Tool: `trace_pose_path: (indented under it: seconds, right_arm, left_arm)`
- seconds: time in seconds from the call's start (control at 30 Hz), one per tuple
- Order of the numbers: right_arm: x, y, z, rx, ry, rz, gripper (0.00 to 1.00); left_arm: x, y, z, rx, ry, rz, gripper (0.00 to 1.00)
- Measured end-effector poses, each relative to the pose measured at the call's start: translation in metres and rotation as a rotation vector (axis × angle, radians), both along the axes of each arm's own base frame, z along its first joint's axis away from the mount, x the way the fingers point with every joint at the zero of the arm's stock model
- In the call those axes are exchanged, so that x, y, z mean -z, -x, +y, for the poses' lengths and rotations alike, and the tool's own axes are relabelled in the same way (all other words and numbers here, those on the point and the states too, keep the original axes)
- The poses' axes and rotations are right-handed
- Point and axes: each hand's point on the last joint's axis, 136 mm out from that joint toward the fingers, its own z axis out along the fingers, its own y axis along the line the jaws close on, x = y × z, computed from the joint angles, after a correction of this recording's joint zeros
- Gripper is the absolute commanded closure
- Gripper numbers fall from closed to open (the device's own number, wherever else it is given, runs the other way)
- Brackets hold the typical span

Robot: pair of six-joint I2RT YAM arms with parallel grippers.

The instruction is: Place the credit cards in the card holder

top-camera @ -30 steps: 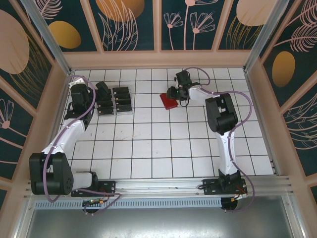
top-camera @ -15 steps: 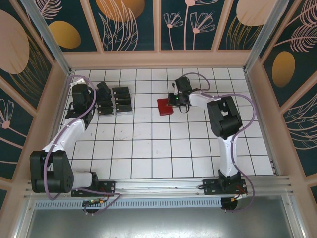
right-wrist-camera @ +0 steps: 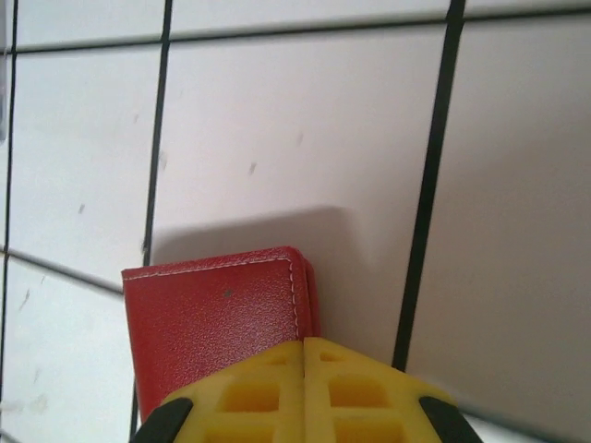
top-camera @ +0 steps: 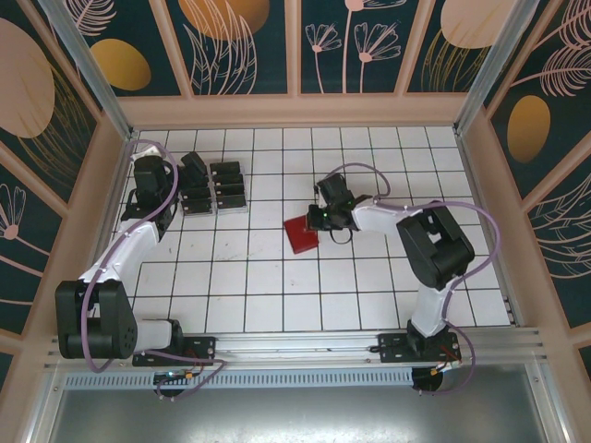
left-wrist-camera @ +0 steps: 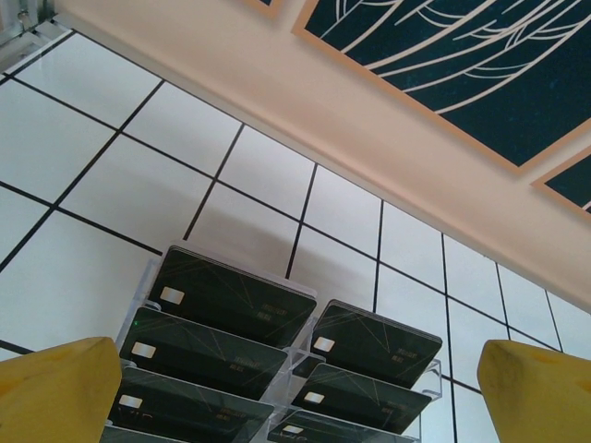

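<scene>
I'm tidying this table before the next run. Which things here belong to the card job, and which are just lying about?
Job: black cards; red card holder, at the right gripper.
Just there: clear rack holding the cards; tiled table.

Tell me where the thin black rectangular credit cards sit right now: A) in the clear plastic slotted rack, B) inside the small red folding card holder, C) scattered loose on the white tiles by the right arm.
A: the thin black rectangular credit cards stand in rows in the clear plastic slotted rack, well apart from the small red folding card holder.
</scene>
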Motion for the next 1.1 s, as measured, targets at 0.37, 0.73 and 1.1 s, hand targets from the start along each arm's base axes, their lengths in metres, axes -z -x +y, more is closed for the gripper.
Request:
trace_pose_path:
  seconds: [0.37,0.73,1.1]
  right_arm:
    - [0.005,0.072,-0.010,0.055,-0.041,0.040,0.97]
    - [-0.010,0.069,-0.006,0.070,-0.058,0.019,0.47]
    - [-0.092,0.004,0.052,-0.002,-0.159,-0.178,0.34]
  left_arm:
    - [0.005,0.004,-0.001,-0.001,0.013,0.028,0.01]
    - [-0.012,-0.006,0.013,-0.067,-0.031,0.012,0.01]
    - [0.011,-0.057,0.026,-0.055,-0.018,0.049,0.01]
